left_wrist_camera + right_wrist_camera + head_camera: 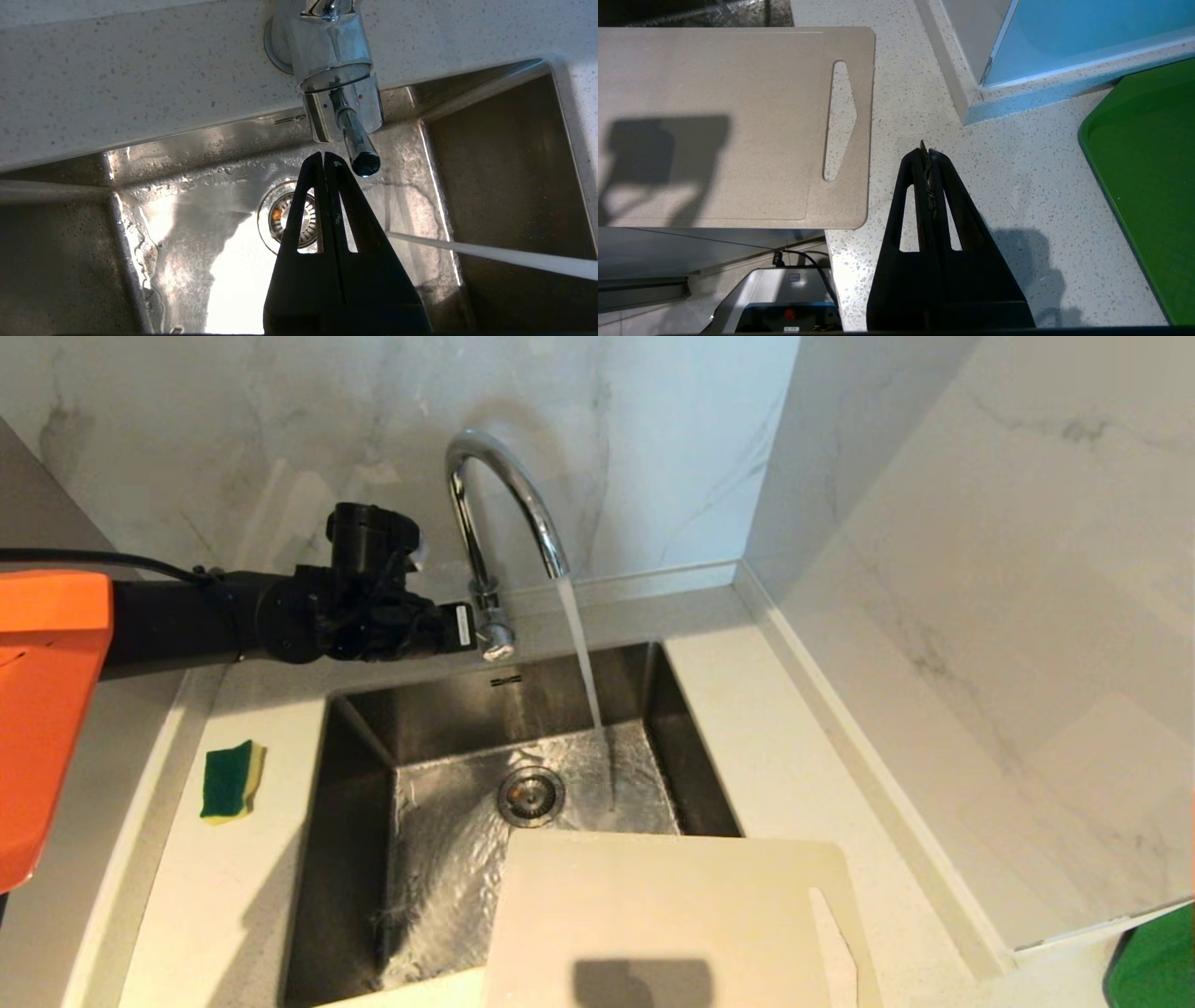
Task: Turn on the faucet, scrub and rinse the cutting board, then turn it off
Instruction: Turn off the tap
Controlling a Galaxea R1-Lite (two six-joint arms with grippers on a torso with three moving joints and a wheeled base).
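Observation:
The chrome faucet [504,495] stands behind the sink and water [583,653] runs from its spout onto the sink floor. My left arm reaches in from the left to the faucet's base. In the left wrist view my left gripper [324,155] is shut and empty, its tips just beside the stubby lever [357,144]; whether they touch it I cannot tell. The cream cutting board [672,915] lies flat across the sink's front right corner and the counter. My right gripper [927,149] hangs shut over the counter, just right of the board's handle slot [840,116].
A green-and-yellow sponge [231,782] lies on the counter left of the steel sink [364,859]. The drain [530,795] sits mid-sink left of the flowing water. A green tray [1148,186] lies on the counter at the right, near a marble side wall [980,616].

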